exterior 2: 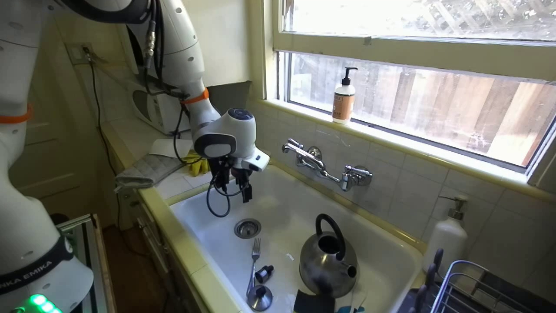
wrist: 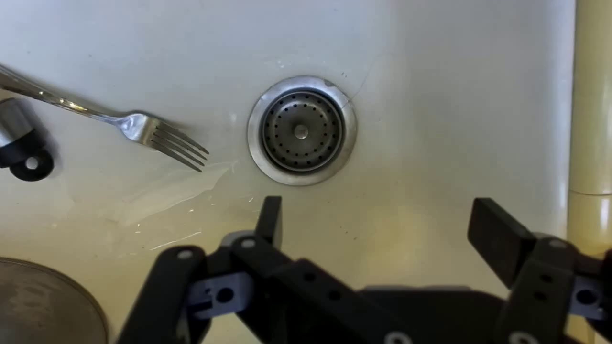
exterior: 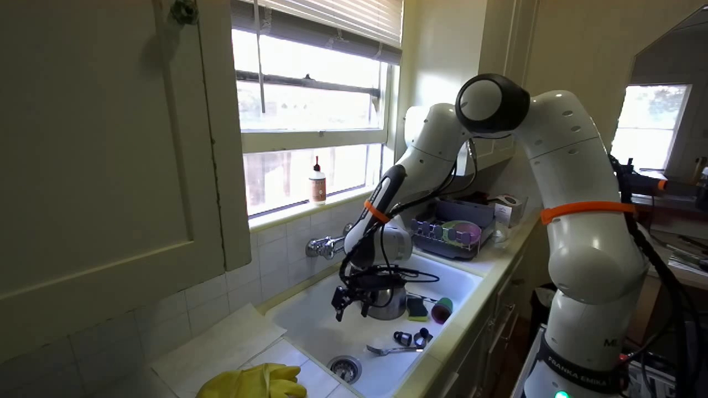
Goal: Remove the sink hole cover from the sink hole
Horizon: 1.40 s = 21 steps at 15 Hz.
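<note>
The sink hole cover is a round, perforated metal strainer with a small centre knob. It sits in the metal-rimmed sink hole [wrist: 306,179] in the white sink [exterior 2: 278,195]. The cover shows in the wrist view [wrist: 302,117] and in both exterior views [exterior: 345,370] [exterior 2: 247,228]. My gripper hangs above the sink in both exterior views [exterior: 352,315] [exterior 2: 244,191], apart from the cover. In the wrist view, the gripper [wrist: 377,205] is open and empty, its black fingers wide apart. The cover lies beyond the left fingertip, up the picture, not between the fingers.
A fork [wrist: 138,126] lies beside the hole, with small metal-and-black pieces [exterior 2: 264,274] near it. A kettle [exterior 2: 328,265], a sponge [exterior: 417,308] and a cup [exterior: 442,310] stand farther along the sink. The faucet [exterior 2: 317,163] juts from the wall. Yellow gloves [exterior: 251,381] lie on the counter.
</note>
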{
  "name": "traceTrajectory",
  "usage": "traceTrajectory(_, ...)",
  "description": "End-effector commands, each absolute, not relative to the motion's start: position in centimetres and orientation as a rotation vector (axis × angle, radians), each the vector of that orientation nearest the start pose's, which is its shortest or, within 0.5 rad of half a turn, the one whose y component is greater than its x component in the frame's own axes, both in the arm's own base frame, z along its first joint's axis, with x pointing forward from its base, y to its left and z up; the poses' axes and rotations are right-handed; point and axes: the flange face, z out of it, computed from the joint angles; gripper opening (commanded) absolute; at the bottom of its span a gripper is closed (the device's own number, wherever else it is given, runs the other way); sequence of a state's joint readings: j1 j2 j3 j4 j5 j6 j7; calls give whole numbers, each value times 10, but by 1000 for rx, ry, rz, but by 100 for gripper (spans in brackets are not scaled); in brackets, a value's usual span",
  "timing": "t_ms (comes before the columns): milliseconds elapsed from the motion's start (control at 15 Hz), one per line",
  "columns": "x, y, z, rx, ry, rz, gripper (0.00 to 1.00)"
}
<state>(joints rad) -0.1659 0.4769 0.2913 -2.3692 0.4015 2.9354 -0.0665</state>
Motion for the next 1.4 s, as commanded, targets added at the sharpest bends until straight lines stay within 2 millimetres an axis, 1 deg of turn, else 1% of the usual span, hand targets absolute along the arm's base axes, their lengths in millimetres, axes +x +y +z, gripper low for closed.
traceTrajectory(0, 504, 48, 138, -2884, 346, -109, 100)
traceTrajectory(133, 505, 49, 139, -2882, 344, -109, 100)
traceTrajectory(333, 515, 53, 111, -2874, 426, -75, 100)
traceTrajectory(667, 527, 63, 61, -2860, 467, -47, 100)
traceTrajectory(1067, 543, 78, 2, -2832, 544, -80, 100)
traceTrajectory(1333, 550, 83, -30, -2815, 603, -114, 100)
